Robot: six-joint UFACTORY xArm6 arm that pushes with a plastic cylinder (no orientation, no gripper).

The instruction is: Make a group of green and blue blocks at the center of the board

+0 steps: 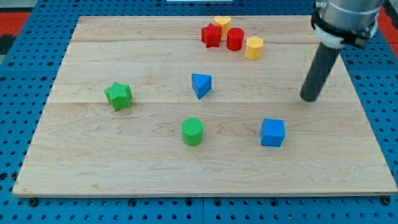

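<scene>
Wooden board (93, 180) on blue pegboard table (18, 93). No gripper on this rig, only a dark rod, so no jaw state to give; holding nothing.

My tip (308, 98) down on the board at right, roughly mid-depth. Touching no block. Nearest one: blue cube (272, 132), nearer and a little left of tip, clear gap between.

Task blocks, all scattered and apart from one another:
- green star (118, 95): left side, mid-depth, well apart from the rest.
- blue triangular block (201, 84): about board centre, slightly far of the middle line.
- green cylinder (193, 131): near of the blue triangular block, just left of it, gap between.
- blue cube: right of the green cylinder, same depth, well apart.

Non-task cluster at far edge, centre-right:
- red star (211, 35), leftmost.
- yellow block (222, 22), farthest back, shape unclear, partly hidden behind the red ones.
- red cylinder (235, 38), just right of red star, close or touching; cannot tell which.
- yellow hexagonal block (254, 47), just right of red cylinder, looks touching.

Cluster well apart from tip and from all green and blue blocks.
</scene>
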